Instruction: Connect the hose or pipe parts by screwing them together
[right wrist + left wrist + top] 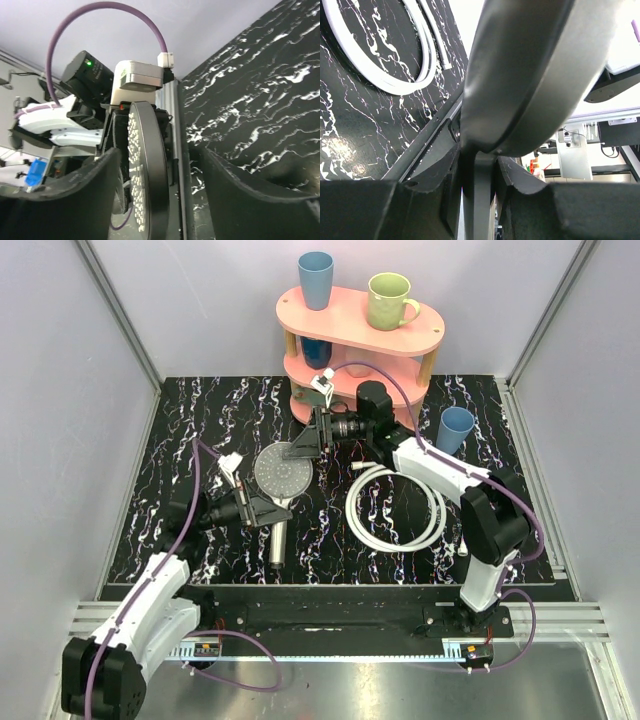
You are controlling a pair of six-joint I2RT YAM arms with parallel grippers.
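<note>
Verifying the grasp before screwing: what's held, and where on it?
The left gripper grips the shower head at its neck; the right gripper stands open around its rim.

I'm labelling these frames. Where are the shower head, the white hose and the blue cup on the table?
shower head [283, 472], top view, on its round grey face.
white hose [395, 546], top view, near edge of its coil.
blue cup [455, 430], top view, on its side wall.

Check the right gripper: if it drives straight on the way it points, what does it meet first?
The shower head. Its disc sits edge-on between the open fingers of the right gripper, so the rim would likely meet the palm first; depth there is unclear. The left gripper holds its neck.
</note>
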